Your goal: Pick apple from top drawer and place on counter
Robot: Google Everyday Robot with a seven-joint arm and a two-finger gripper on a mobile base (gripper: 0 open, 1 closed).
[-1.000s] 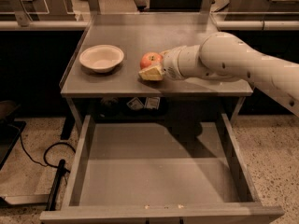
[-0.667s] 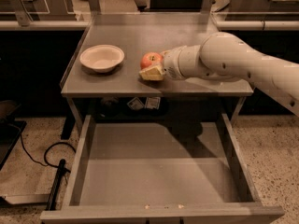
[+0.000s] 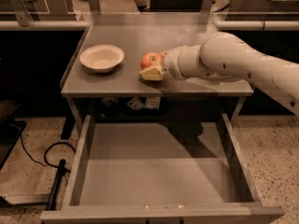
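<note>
Since the apple (image 3: 150, 59) is nearly round, it has no clear long axis, and which way its stem end points cannot be told; its skin is smooth and red with a paler sheen on top. It is on the counter (image 3: 140, 31), right of the middle and towards the near edge, with the gripper (image 3: 153, 64) opening around it from the right. A tan wedge-shaped finger (image 3: 150, 73) is at its near side, and the far finger is mostly hidden behind the fruit. Behind the gripper, the thick, rounded, off-white arm (image 3: 233, 59) stretches right and out of view. Just left of the apple, apart from it, a shallow round cream bowl (image 3: 102, 58) rests on the counter's flat, matt grey top. Below and nearer, the top drawer (image 3: 159, 171) stands pulled fully out, a wide, shallow grey metal tray with low side walls and a bare flat bottom crossed by shadow. A dark cable (image 3: 46, 153) loops over the speckled floor (image 3: 275, 148) to the left.
</note>
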